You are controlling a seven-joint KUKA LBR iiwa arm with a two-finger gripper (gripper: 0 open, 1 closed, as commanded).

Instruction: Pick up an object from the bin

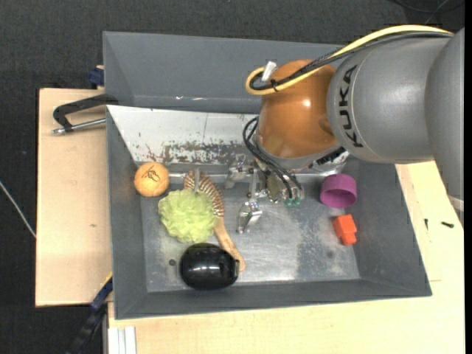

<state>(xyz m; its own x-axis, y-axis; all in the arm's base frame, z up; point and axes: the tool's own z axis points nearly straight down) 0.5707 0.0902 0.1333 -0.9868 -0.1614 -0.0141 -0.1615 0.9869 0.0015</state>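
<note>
The grey bin [125,220] carries six loose things, three of them bunched together on its floor. The arm comes in over the bin's right wall and ends in an orange wrist cover [295,113]. Below that cover the claw [247,196] hangs over bare floor near the middle of the bin, a little toward the far wall. Its fingers [249,217] stand apart, one nearer the far wall and one nearer the near wall, with nothing between them.

Toward the left wall lies a lime-green mesh puff [186,217]. A black oval thing [209,265] sits by the near wall, just beside the puff. A wooden hairbrush [214,211] lies against the puff's right side, its bristled head toward the far wall and its handle ending at the black thing. On the right half, a purple cup [338,189] lies on its side, well apart from the claw. An orange ball [151,179] rests near the far-left corner, and a small orange block [345,229] lies just nearward of the cup.

The brush is the nearest thing, just beside the claw on its left-wall side. Its long axis runs from far wall to near wall, slanting slightly right, roughly along the line the two fingers make. I judge that a grasp on it would call for a short shift toward the left wall and a turn of the wrist, so the fingers close across the handle rather than along it.
</note>
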